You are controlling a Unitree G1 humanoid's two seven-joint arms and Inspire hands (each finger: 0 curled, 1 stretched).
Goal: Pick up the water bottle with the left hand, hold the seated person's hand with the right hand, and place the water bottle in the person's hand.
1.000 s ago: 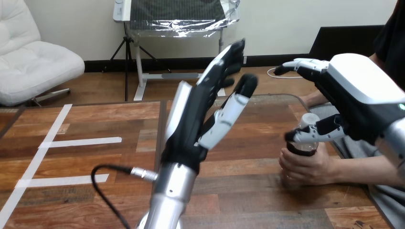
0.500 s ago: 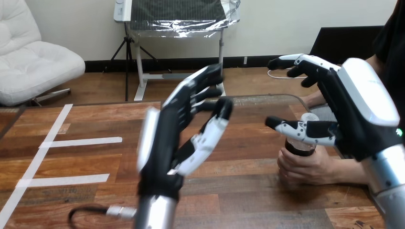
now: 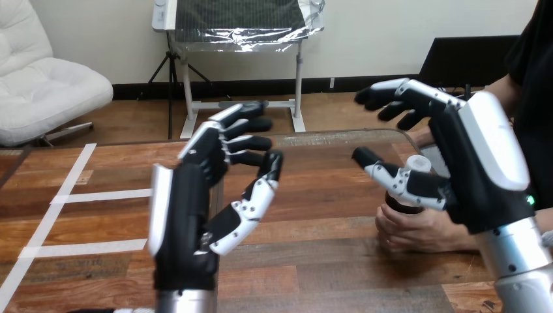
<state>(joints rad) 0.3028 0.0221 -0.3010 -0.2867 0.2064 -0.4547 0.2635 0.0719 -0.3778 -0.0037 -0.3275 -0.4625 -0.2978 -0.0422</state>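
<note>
The water bottle (image 3: 417, 164), white cap and dark contents, stands at the table's right side in the person's hand (image 3: 417, 228), which wraps its lower part. My right hand (image 3: 482, 163) hangs just right of the bottle and above the person's hand, open, fingers spread and thumb reaching toward the cap; it holds nothing. My left hand (image 3: 195, 202) is raised over the middle of the table, well left of the bottle, open with relaxed fingers and empty.
Wooden table (image 3: 326, 261) with white tape strips (image 3: 104, 194) at its left. The person's forearm (image 3: 466, 242) lies along the table's right edge behind my right arm.
My left hand has moved to the left at about the same height, fingers relaxing. My right hand has drawn back and up from the bottle. The person's hand keeps the bottle in place.
</note>
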